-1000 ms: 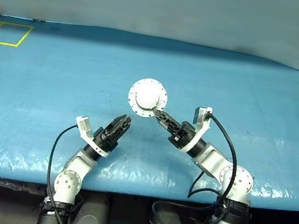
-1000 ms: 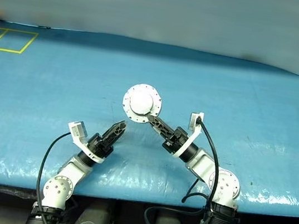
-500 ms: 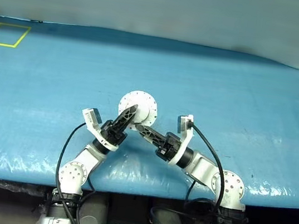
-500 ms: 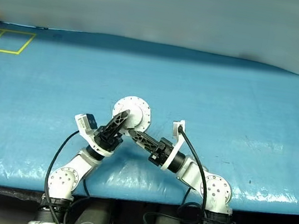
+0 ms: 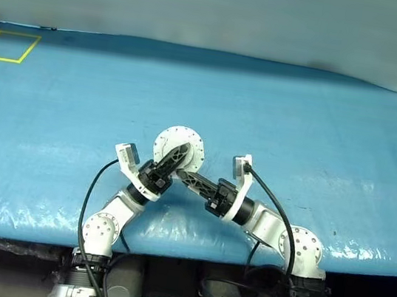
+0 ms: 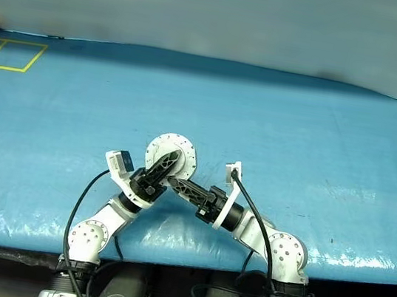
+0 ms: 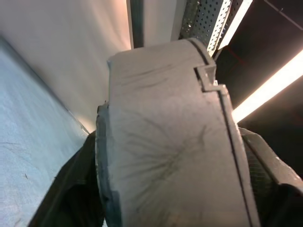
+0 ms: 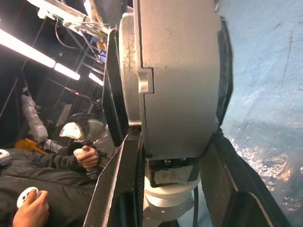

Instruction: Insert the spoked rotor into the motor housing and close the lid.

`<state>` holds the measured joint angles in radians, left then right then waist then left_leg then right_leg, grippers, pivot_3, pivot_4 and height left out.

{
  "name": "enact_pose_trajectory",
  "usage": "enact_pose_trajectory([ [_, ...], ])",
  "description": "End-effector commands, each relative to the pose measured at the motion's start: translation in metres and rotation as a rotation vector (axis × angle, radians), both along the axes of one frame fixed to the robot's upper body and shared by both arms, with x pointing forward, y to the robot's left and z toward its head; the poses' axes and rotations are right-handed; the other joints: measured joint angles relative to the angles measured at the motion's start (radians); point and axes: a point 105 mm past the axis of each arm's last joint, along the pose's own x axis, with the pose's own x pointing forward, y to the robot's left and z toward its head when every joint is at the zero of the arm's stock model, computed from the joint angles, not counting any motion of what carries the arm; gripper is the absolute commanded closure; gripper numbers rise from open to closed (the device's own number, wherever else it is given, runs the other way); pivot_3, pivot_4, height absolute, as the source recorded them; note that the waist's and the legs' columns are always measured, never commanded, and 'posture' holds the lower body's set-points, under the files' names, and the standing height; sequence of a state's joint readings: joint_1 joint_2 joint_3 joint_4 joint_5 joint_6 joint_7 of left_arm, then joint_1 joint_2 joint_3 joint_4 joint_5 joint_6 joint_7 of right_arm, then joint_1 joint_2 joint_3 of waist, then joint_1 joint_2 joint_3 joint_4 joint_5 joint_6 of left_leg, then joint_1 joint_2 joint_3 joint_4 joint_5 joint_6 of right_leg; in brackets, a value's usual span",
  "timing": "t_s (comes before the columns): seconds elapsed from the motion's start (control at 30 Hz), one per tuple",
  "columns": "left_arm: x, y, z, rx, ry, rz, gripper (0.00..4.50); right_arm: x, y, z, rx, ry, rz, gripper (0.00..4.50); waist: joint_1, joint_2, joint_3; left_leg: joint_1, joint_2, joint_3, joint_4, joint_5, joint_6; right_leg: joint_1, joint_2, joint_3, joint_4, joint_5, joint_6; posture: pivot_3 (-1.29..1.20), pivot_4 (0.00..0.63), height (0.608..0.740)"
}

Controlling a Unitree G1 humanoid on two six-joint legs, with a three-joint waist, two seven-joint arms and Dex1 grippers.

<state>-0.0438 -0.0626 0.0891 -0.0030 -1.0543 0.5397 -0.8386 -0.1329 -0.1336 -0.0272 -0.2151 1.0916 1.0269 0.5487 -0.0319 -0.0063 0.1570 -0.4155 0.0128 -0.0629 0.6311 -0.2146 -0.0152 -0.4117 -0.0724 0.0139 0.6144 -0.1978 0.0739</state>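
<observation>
Head stereo pair looked forward and down over the worktop point(image 5: 53, 119); both wrist cameras sat close against the shared housing point(image 7: 165, 142).

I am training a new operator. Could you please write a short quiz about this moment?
1. True or false: the round grey motor case lies flat on the blue table.
2. Which gripper grips the case? A) left gripper B) right gripper C) both
3. What do the person's hands in the right wrist view hold?

Key: 1 false, it is held up. 2 C. 3 white hand controllers.
</observation>
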Motion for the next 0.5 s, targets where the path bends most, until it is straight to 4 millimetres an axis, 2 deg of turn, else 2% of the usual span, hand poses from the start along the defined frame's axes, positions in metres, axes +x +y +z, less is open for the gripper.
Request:
enact_pose_trajectory([
  [0.03, 0.000, -0.001, 0.004, -0.019, -0.011, 0.016, 2.07, -0.002, 0.001, 0.017, 0.055, -0.075, 0.010, 3.21, 0.000, 0.000, 0.000, 0.000, 0.000, 0.000, 0.000, 0.000, 0.000, 0.000, 0.000, 0.000, 0.000, 0.000, 0.000, 0.00, 0.150, 0.740],
  [0.23, -0.001, -0.006, -0.003, 0.029, 0.017, 0.010, 2.07, 0.001, 0.003, 0.013, 0.011, -0.096, 0.008, 3.21, 0.000, 0.000, 0.000, 0.000, 0.000, 0.000, 0.000, 0.000, 0.000, 0.000, 0.000, 0.000, 0.000, 0.000, 0.000, 0.00, 0.150, 0.740],
  [0.37, 0.008, -0.003, -0.013, 0.059, 0.093, 0.085, 2.07, 0.005, 0.000, 0.008, -0.039, -0.140, -0.020, 3.21, 0.000, 0.000, 0.000, 0.000, 0.000, 0.000, 0.000, 0.000, 0.000, 0.000, 0.000, 0.000, 0.000, 0.000, 0.000, 0.00, 0.150, 0.740],
  [0.43, 0.015, -0.001, -0.023, 0.107, 0.154, 0.146, 2.07, 0.008, -0.001, 0.006, -0.053, -0.146, -0.047, 2.51, 0.001, 0.000, 0.000, 0.001, 0.000, 0.000, 0.000, 0.000, 0.000, 0.000, 0.000, 0.000, 0.001, 0.000, 0.000, 0.00, 0.150, 0.740],
  [0.5, 0.019, -0.001, -0.036, 0.165, 0.230, 0.201, 2.07, 0.021, -0.006, 0.000, -0.120, -0.165, -0.159, 1.87, 0.003, 0.000, 0.000, 0.001, 0.000, 0.000, 0.001, 0.000, 0.000, 0.001, 0.000, 0.000, 0.002, 0.000, 0.000, 0.00, 0.150, 0.740],
])
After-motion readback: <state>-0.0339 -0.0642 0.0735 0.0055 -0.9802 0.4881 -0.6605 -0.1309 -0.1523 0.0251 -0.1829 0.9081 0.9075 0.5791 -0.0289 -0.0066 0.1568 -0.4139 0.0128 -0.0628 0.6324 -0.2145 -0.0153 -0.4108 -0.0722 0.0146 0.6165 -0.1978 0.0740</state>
